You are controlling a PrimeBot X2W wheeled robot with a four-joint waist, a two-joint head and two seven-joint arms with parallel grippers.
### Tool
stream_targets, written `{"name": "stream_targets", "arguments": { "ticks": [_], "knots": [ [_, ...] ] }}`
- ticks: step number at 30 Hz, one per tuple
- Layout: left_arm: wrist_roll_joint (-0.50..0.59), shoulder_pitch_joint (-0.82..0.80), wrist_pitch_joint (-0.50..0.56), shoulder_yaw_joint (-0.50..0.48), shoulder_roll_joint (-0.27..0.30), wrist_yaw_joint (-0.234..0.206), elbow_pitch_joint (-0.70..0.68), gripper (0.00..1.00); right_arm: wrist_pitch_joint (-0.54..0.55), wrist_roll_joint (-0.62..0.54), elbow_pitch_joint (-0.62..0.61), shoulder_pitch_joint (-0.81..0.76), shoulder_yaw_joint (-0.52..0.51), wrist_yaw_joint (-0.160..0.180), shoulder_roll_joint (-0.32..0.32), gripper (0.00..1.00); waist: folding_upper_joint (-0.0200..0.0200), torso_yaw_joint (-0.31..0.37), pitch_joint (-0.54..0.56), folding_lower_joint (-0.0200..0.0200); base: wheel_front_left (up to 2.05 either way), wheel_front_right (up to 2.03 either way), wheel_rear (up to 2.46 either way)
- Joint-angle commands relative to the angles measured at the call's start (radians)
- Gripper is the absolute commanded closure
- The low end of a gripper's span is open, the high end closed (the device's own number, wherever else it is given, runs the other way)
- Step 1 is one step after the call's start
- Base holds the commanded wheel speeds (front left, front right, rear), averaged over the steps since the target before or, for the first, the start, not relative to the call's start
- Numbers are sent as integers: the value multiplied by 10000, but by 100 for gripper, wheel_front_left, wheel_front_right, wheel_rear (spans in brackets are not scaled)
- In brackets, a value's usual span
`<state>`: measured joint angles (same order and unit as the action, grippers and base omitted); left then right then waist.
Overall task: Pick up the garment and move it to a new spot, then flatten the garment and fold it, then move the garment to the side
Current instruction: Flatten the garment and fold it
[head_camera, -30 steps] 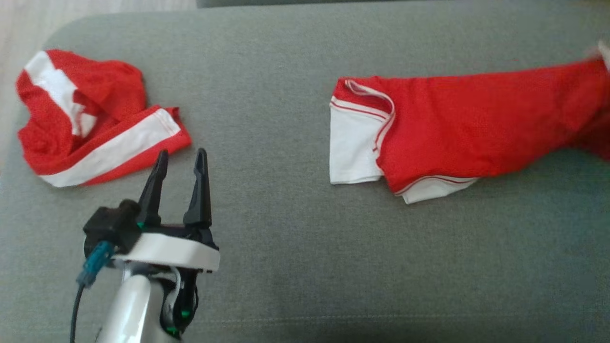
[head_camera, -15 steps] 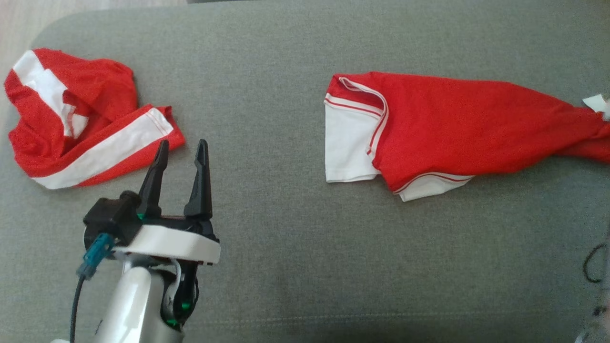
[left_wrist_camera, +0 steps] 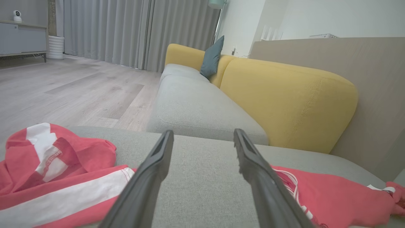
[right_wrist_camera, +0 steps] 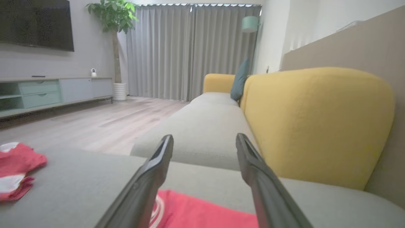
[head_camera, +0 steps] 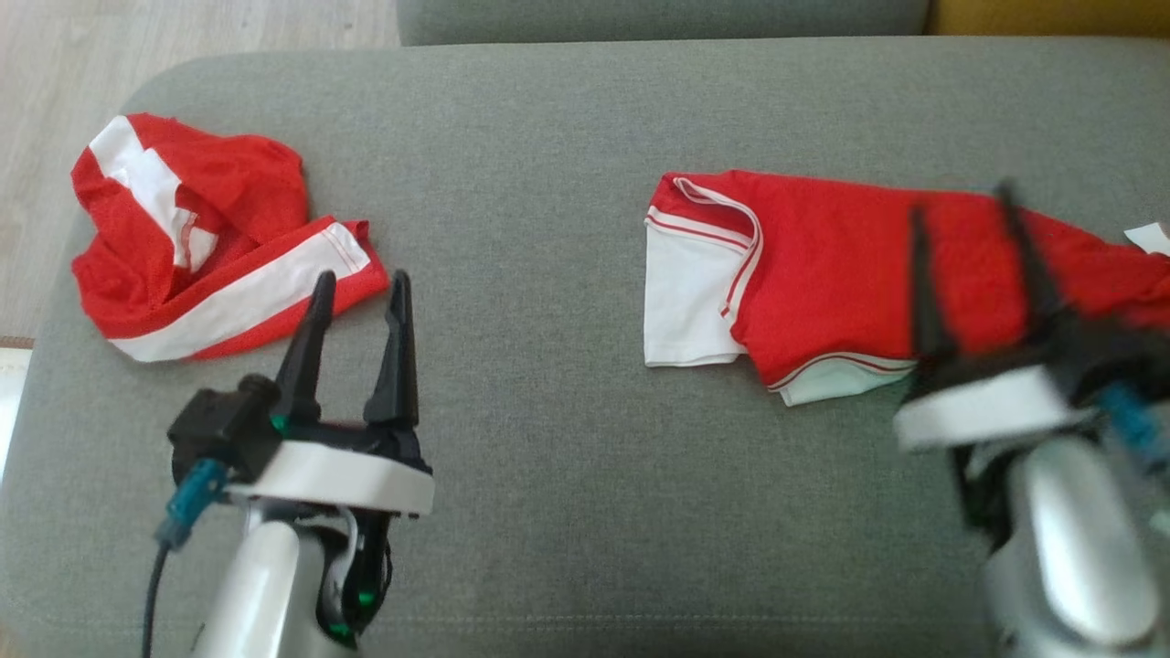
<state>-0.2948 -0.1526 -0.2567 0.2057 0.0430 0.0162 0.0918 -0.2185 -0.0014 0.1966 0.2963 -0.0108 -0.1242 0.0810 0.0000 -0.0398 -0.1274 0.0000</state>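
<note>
- The right jaws are smeared by blur in the head view. Their fingers (head_camera: 925,292) read as soft dark streaks, and the wrist behind them has no sharp outline.
- Those fingers and the wrist cover part of the red shirt (head_camera: 850,265), whose right end runs off the picture's edge.
- A white scrap (head_camera: 1150,238) at that edge is cut off, and what it is cannot be told.
- The right forearm (head_camera: 1069,539) and left forearm (head_camera: 256,594) are cut by the bottom edge.
- In the left wrist view the red-and-white garment (left_wrist_camera: 47,190) is cut by the left and bottom edges, and a finger hides the shirt's near end.
- In the right wrist view the bottom edge cuts the shirt, and fingers partly cover it.
</note>
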Motion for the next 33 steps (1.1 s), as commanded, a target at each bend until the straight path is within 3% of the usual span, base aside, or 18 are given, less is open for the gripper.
{"name": "stream_targets", "arguments": {
  "ticks": [1, 7, 14, 20, 33],
  "knots": [
    [-61, -107, -51, -248, 72, -96, -410, 0, -182, -88, -397, -252, 511, -65, -120, 0, 0, -8, 48, 0, 0, 0, 0],
    [-49, 22, -51, -42, 72, -93, -446, 0, -369, 33, -169, -1244, 1122, -65, -298, 0, 0, -77, 54, 0, 0, 0, 0],
    [-58, -40, -51, 47, 72, -72, -407, 0, -394, 19, 193, -1034, 1644, -65, -305, 0, 0, -335, -148, 0, 0, 0, 0],
    [-136, -158, -51, 183, 72, -72, -311, 0, 423, -313, 1539, -360, 1980, -65, -306, 0, 0, -767, -514, 0, 0, 0, 0],
    [-280, -424, -51, 424, 72, -97, -155, 0, 851, -723, 3870, 916, 1330, -65, -307, 0, 0, -1509, -1070, 0, 0, 0, 0]
  ]
}}
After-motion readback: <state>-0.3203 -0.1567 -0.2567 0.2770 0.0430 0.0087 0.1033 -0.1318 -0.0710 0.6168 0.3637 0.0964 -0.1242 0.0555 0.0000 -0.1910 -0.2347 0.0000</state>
